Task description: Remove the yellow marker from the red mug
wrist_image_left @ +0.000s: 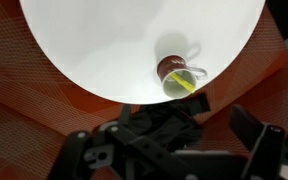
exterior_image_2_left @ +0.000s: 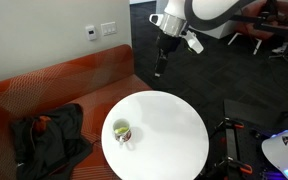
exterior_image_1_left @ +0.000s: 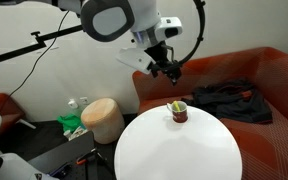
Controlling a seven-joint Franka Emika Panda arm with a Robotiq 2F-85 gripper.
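The red mug (exterior_image_1_left: pixel 180 114) stands upright on the round white table (exterior_image_1_left: pixel 174 150), near the edge by the sofa. It also shows in an exterior view (exterior_image_2_left: pixel 122 131) and in the wrist view (wrist_image_left: pixel 172 70). The yellow marker (wrist_image_left: pixel 185 85) leans inside the mug, its tip just above the rim (exterior_image_1_left: pixel 175 106). My gripper (exterior_image_1_left: pixel 172 70) hangs high above the table edge, well clear of the mug, and shows in an exterior view (exterior_image_2_left: pixel 160 68). In the wrist view its fingers (wrist_image_left: pixel 174 155) are spread wide and hold nothing.
A red sofa (exterior_image_1_left: pixel 269 75) (exterior_image_2_left: pixel 54 85) runs behind the table with a black jacket (exterior_image_1_left: pixel 224 100) (exterior_image_2_left: pixel 49 135) (wrist_image_left: pixel 154 125) on it. A tan cylindrical stool (exterior_image_1_left: pixel 102 118) and green items (exterior_image_1_left: pixel 72 123) sit on the floor beside the table.
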